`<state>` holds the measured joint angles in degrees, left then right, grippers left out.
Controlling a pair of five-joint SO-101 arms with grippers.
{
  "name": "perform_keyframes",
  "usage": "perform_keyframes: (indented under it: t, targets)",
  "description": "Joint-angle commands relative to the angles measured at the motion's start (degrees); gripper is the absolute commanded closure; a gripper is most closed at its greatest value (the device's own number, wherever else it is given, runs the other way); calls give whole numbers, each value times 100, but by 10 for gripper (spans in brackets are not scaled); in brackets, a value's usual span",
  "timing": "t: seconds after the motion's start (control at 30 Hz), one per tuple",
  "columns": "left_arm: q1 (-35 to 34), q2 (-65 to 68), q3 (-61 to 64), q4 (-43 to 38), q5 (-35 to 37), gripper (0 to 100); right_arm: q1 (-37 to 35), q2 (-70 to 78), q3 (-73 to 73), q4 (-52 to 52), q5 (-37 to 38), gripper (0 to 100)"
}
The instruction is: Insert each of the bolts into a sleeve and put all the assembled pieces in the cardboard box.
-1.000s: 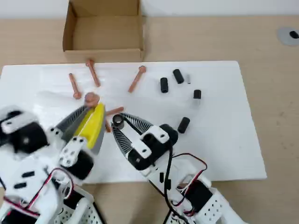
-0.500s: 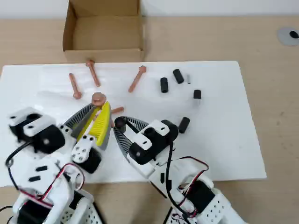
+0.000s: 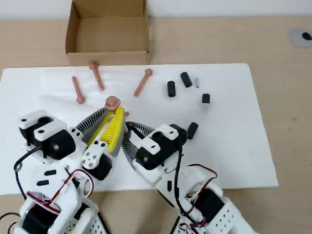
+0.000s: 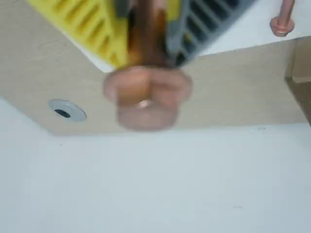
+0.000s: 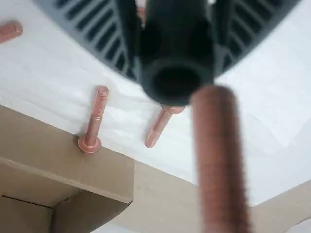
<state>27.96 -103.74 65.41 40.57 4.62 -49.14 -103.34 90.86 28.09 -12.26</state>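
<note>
**Bolt and sleeve held tip to mouth over the white sheet**

My left tool (image 4: 148,39) is pinching a copper-coloured flanged bolt (image 4: 147,94) by its shank, between one yellow finger and one grey one. The bolt's head points out toward the open brown cardboard box (image 3: 108,57) at the far edge. My right tool (image 5: 176,24) is clamped on a short black cylindrical sleeve (image 5: 176,68), its bore facing outward. In my right wrist view the bolt's threaded end sits just beside that bore, not inside it, and I cannot tell if they touch.

Both tools meet over the near half of the white sheet (image 3: 234,151) on the wooden tabletop (image 3: 282,97). From above, my yellow finger lies across the sleeve. Three loose copper bolts (image 3: 96,76) lie between me and the box. Three loose black sleeves (image 3: 171,88) lie farther right, and a fourth black sleeve (image 3: 192,130) lies just beside my right arm.
</note>
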Motion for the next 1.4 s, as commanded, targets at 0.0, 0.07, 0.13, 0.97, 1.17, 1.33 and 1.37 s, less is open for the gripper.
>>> perform_keyframes:
  t: [0.0,0.07,0.13,0.97,1.17,1.33,1.37]
  targets:
    - [70,-40,9,-158,-185,993,-101,-593,-400,0,-53,989]
    - [79,-40,158,-176,-308,993,-101,-593,-400,0,-53,989]
    - [79,-40,281,-176,-334,993,-101,-593,-400,0,-53,989]
    - [44,-48,782,-782,-501,993,-92,-585,-374,0,-53,989]
    - [70,-48,782,-738,-510,993,-84,-585,-365,0,-53,989]
    - [79,-48,774,-510,-492,990,-75,-585,-365,0,-53,989]
    - [88,-48,765,-413,-492,989,-75,-585,-365,0,-53,989]
